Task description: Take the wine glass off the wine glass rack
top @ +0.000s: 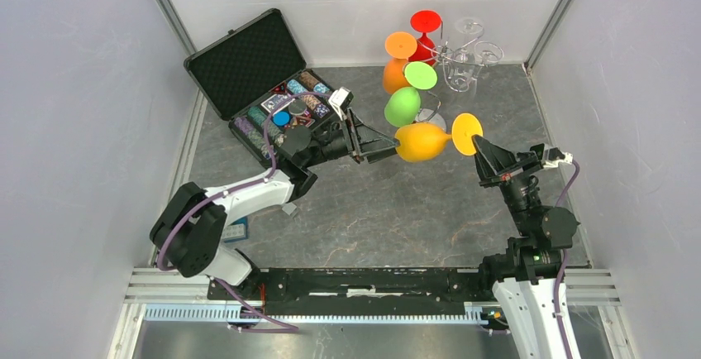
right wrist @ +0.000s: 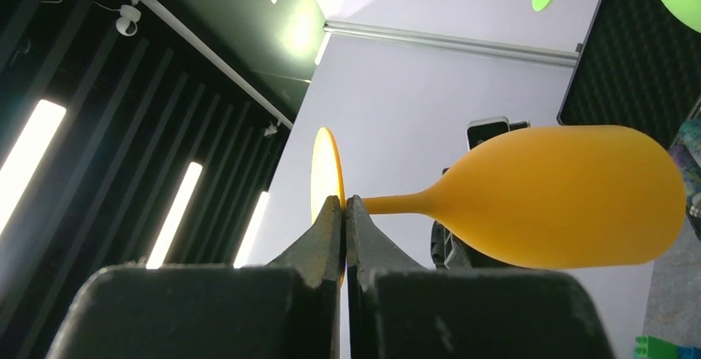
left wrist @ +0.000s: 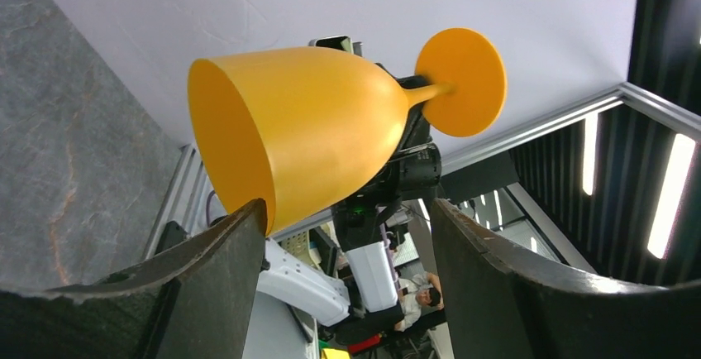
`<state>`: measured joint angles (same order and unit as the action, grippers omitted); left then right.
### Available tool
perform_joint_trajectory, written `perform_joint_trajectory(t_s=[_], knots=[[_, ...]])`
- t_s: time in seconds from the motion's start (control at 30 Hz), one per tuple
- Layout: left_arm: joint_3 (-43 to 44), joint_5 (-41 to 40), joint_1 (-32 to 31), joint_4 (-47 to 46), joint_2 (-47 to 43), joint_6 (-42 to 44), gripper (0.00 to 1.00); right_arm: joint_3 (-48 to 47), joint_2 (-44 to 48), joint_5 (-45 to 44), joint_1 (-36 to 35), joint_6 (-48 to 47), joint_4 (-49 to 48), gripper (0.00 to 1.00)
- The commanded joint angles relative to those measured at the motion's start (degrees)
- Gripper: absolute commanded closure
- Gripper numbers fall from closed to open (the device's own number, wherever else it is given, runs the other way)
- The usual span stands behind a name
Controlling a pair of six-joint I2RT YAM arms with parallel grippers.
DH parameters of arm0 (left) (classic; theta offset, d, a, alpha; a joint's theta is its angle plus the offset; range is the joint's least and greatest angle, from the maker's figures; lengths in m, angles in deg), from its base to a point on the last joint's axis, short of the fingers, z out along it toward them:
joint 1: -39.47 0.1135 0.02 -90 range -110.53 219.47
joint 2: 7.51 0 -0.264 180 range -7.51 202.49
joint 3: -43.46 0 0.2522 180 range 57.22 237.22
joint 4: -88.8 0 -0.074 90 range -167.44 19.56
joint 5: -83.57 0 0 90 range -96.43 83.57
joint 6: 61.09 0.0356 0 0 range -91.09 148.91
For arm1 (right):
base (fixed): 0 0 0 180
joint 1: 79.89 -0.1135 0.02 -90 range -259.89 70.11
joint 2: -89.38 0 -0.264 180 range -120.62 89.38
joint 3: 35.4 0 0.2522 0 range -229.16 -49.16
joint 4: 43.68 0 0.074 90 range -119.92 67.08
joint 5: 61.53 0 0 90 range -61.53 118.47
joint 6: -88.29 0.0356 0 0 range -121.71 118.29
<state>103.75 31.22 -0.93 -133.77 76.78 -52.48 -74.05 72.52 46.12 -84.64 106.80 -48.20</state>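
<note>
A yellow-orange wine glass hangs sideways in the air in front of the wine glass rack, a chrome wire stand at the back. My right gripper is shut on the edge of the glass's round foot, fingertips pressed together on it. The bowl points left. My left gripper is open, its fingers spread wide at the bowl's open rim; the left fingertip overlaps the rim. Orange, green and red glasses still hang on the rack.
An open black case with poker chips lies at the back left, behind the left arm. A small blue object lies by the left arm's base. White walls close in both sides and the back.
</note>
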Motion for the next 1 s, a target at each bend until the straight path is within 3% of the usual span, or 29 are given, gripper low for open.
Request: perform_joint_trajectory(t_s=[0.0,0.17,0.37,0.53,0.67,0.7,0.83,0.9,0.97], knots=[[0.7,1.02,-0.46,-14.3,1.39,-9.04,0.28,0.75,0.44,-0.47,-0.12,0.17,-1.42,1.0],[2.18,0.86,-1.76,-22.92,3.2,-16.2,0.39,1.79,-0.04,-0.33,-0.17,0.12,-1.2,1.0],[3.74,1.53,-2.44,-21.4,2.59,-15.12,0.52,3.32,0.03,-0.25,-0.17,-0.88,1.44,1.0],[4.15,2.15,-2.58,-18.81,1.69,-12.77,0.74,4.04,0.43,-1.1,-0.17,-1.76,3.91,1.0],[3.76,2.34,-2.5,-16.02,0.11,-10.01,0.97,4.18,0.29,-1.46,-0.12,-2.73,5.38,1.0],[3.48,1.73,-2.49,-14.88,-0.67,-8.8,0.98,4.1,0.31,-1.62,-0.12,-3.39,6.34,0.98],[3.79,0.35,-2.49,-1.44,-5.38,1.32,0.98,1.6,0.31,-4.78,-0.19,-9.44,13.95,0.42],[5.27,-0.66,-2.31,12.94,-9.05,10.96,0.98,-0.18,-0.02,-7.18,-0.16,-14.36,18.01,0.24],[8.74,-4.24,-2.32,32.6,-12.79,22.82,0.98,-0.77,-0.21,-9.13,-0.21,-19.29,21.07,0.15]])
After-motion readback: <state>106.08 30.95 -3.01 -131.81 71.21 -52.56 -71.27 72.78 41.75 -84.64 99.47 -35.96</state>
